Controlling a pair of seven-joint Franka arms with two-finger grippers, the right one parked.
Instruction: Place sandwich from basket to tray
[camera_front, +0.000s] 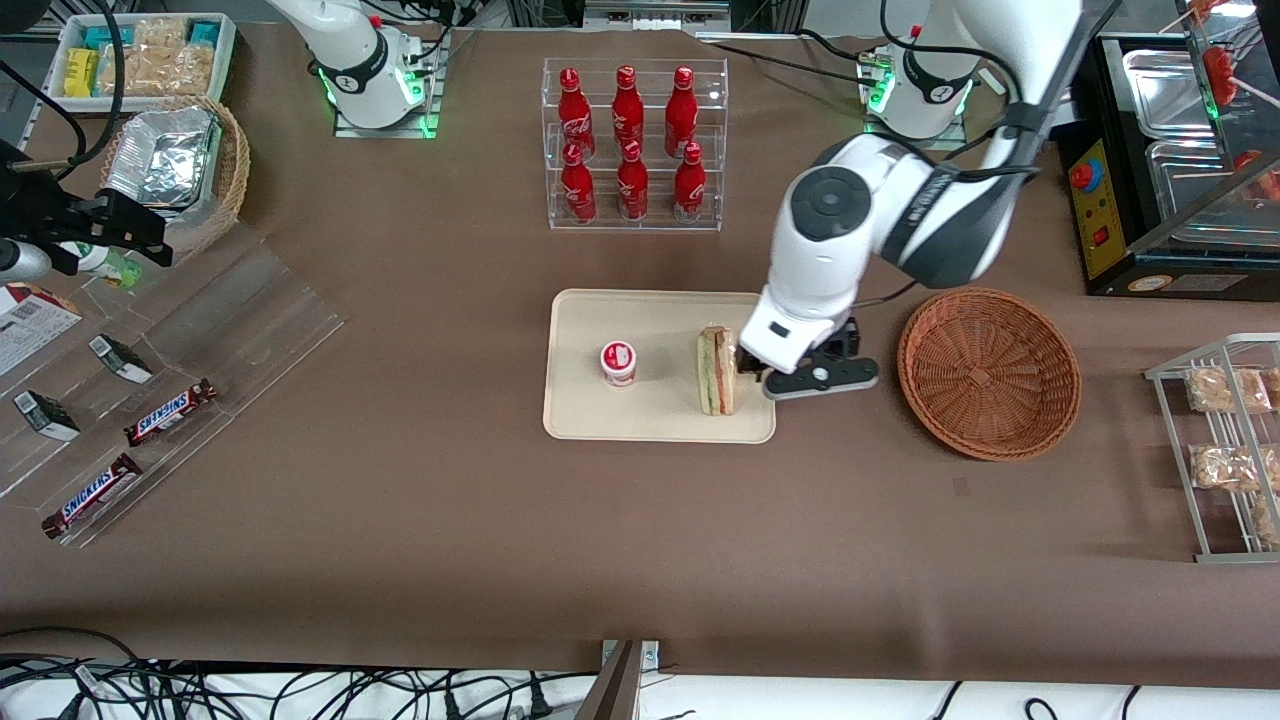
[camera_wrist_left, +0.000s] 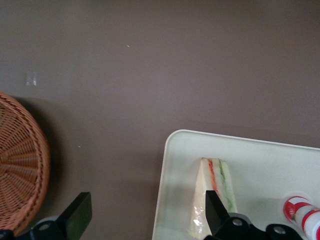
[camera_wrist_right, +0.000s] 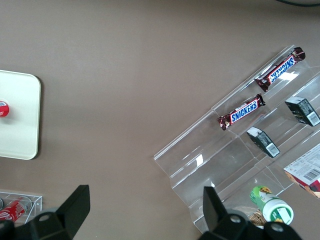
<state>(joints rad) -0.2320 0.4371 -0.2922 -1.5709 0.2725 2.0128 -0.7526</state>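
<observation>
The sandwich (camera_front: 716, 372), a wrapped wedge with red and green filling, stands on edge on the cream tray (camera_front: 650, 415), near the tray's rim toward the working arm's end. My left gripper (camera_front: 748, 364) hangs well above the table just beside it, between sandwich and basket, and is open. In the left wrist view the sandwich (camera_wrist_left: 212, 182) rests on the tray (camera_wrist_left: 265, 160), one fingertip (camera_wrist_left: 215, 212) overlaps its wrap, and the gripper (camera_wrist_left: 146, 216) spans the tray rim and bare table. The reddish-brown wicker basket (camera_front: 988, 372) sits empty beside the tray, and part of the basket (camera_wrist_left: 20, 165) shows in the wrist view.
A small red-and-white cup (camera_front: 619, 362) stands on the tray. A clear rack of red bottles (camera_front: 632, 145) is farther from the camera. A wire snack rack (camera_front: 1225, 450) and a black appliance (camera_front: 1170, 170) are at the working arm's end; a clear stand with Snickers bars (camera_front: 170, 410) lies toward the parked arm's end.
</observation>
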